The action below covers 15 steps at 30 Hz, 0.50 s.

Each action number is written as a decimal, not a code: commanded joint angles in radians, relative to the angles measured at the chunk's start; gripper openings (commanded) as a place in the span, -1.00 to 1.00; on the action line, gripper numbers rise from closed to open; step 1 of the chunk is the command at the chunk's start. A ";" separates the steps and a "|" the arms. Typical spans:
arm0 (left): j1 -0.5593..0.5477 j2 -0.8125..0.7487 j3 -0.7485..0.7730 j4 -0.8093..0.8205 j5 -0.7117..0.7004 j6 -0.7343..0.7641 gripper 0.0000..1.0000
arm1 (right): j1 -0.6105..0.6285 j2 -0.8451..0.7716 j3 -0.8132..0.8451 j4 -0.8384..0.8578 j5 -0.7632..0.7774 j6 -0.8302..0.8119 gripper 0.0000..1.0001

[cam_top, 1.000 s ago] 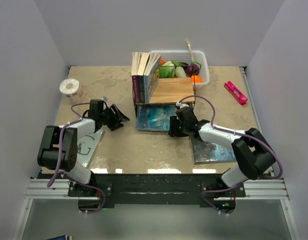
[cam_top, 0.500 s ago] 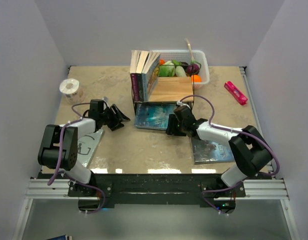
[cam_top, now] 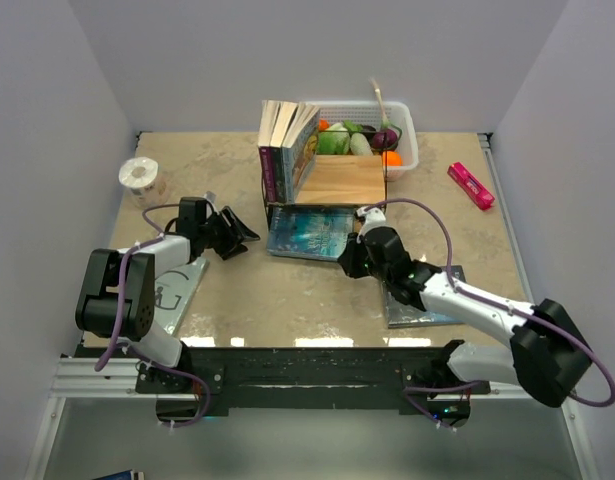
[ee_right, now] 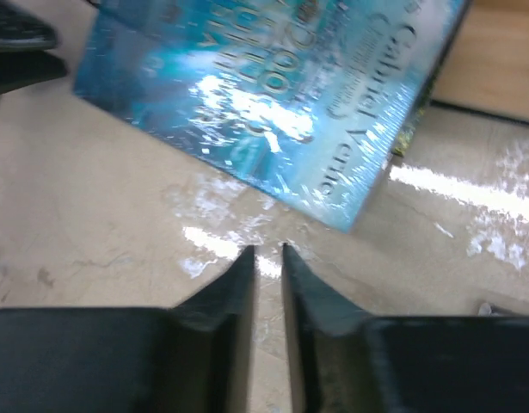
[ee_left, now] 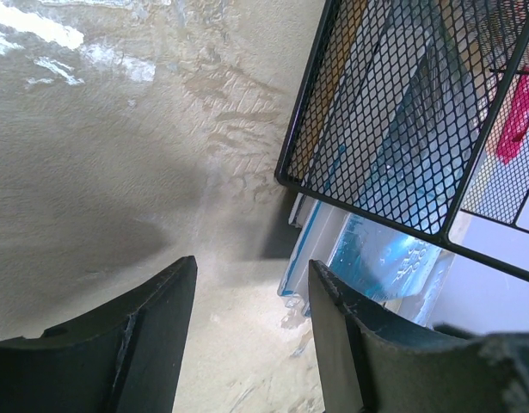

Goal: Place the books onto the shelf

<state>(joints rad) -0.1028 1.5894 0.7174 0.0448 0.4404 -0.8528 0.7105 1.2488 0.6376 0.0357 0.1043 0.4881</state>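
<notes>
Several books (cam_top: 284, 145) are already standing upright at the left end of the shelf (cam_top: 339, 182), leaning a bit. A teal book (cam_top: 309, 232) lies flat in the shelf's lower tier, its front part sticking out.

Right gripper (ee_right: 267, 251) is low over the table just off the teal book's near right corner. Its jaws are pinched almost together, only a thin slit between them, and nothing's in there - just bare tabletop.

Left gripper (ee_left: 251, 267) sits front-left of the shelf, pointed at its mesh side, with jaws spread apart and empty.

Two more books aren't shelved: a dark book (cam_top: 432, 305) lies flat front-right of the shelf, partly under the right arm, and a grey book (cam_top: 179, 290) lies well off to the shelf's front-left by the left arm.

Other stuff - a veggie basket (cam_top: 407, 140) is right behind the shelf, a pink thing (cam_top: 470, 185) is off to its right, and a tape roll (cam_top: 140, 175) is off to its left.
</notes>
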 commanded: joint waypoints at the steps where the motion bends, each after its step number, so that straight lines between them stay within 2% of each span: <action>1: 0.014 0.000 0.017 0.033 0.003 0.006 0.18 | 0.072 -0.077 -0.065 0.139 0.057 -0.157 -0.98; 6: 0.014 0.000 -0.002 0.044 -0.009 -0.002 0.18 | 0.184 0.007 -0.073 0.213 0.109 -0.290 -1.00; 15: 0.014 -0.020 -0.038 0.049 -0.014 -0.003 0.18 | 0.205 0.265 0.031 0.319 0.251 -0.300 -1.00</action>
<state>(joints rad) -0.0982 1.5894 0.6991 0.0593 0.4313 -0.8532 0.9115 1.4326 0.5800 0.2523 0.2539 0.2165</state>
